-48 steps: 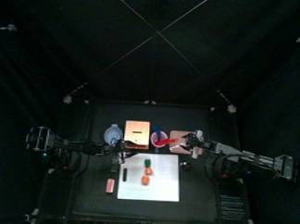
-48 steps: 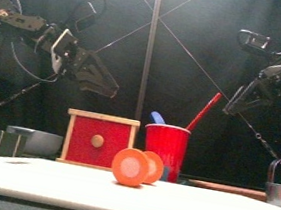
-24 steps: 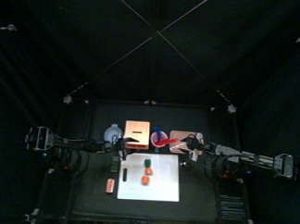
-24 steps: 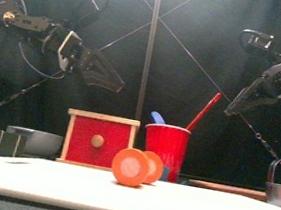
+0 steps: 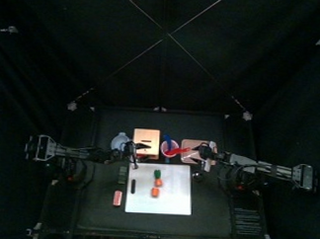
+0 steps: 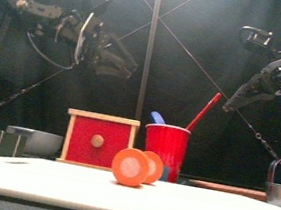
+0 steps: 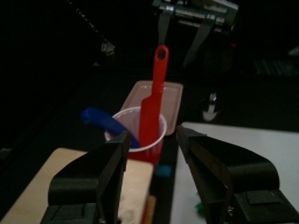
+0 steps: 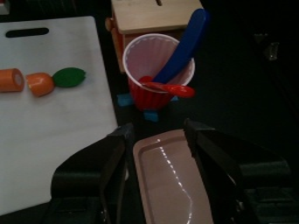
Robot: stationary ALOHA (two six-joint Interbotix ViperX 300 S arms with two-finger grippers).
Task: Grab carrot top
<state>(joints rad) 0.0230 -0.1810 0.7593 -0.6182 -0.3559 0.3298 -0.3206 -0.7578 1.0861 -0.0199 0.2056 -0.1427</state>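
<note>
The carrot top (image 5: pixel 157 177), a tiny orange piece with a green end, lies on the white board (image 5: pixel 173 196). The right wrist view shows the carrot top (image 8: pixel 52 81) beside a plain orange piece (image 8: pixel 10 80) on the board (image 8: pixel 59 131). In the front view orange pieces (image 6: pixel 134 167) overlap and no green shows. My left gripper (image 5: pixel 132 156) hangs open, high above the table's left side (image 6: pixel 111 57); between its jaws (image 7: pixel 163 166) is only air. My right gripper (image 5: pixel 201 155) is open too (image 8: pixel 163 162), above a pink tray (image 8: pixel 176 179), apart from the carrot top.
A red cup (image 5: pixel 170 147) holding a red spatula (image 7: pixel 160 79) and a blue spoon (image 8: pixel 181 48) stands behind the board, between both grippers. A wooden box (image 6: pixel 99 141) sits left of the cup. A pinkish-red block (image 5: pixel 118 197) lies left of the board.
My left gripper has risen and swung toward the middle, turning its jaws more level. The right arm has barely moved. The carrot pieces lie where they were.
</note>
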